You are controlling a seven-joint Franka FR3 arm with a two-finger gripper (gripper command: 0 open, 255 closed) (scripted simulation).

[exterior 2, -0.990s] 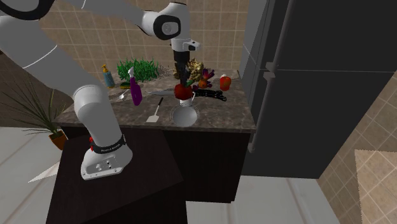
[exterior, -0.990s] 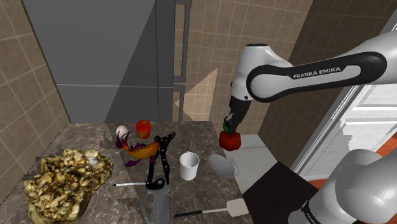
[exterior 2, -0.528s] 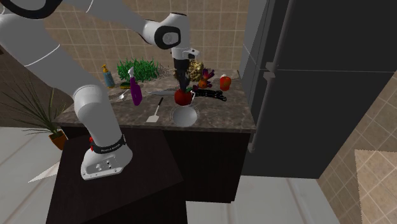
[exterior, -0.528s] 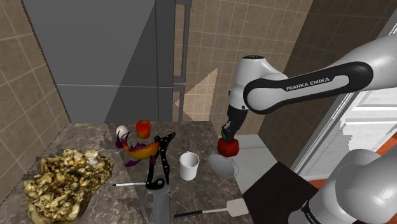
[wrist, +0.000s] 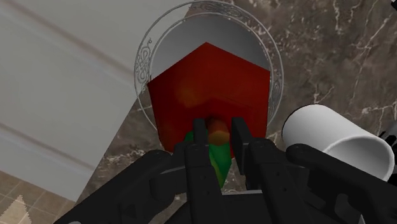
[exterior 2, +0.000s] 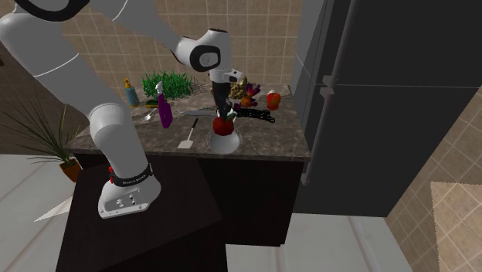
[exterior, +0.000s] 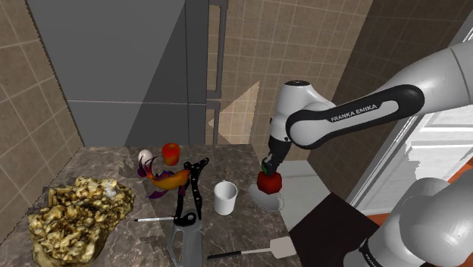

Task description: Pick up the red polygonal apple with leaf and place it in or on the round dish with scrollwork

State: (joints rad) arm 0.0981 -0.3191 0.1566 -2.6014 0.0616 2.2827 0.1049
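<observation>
Red apple [wrist: 207, 89] gripped at its stem end by the tool [wrist: 219, 127], closed narrow on it, held centred over the round dish [wrist: 141, 60] beside the white cup [wrist: 331, 137], so release should land it inside.

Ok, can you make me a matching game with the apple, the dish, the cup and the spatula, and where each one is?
Things:
1. apple
2. dish
3. cup
4. spatula

Clues:
A. lies flat on the counter, with a long dark handle
B. clasped in the gripper
C. stands upright beside the dish
D. sits right under the apple

Pairs: 1-B, 2-D, 3-C, 4-A
</observation>
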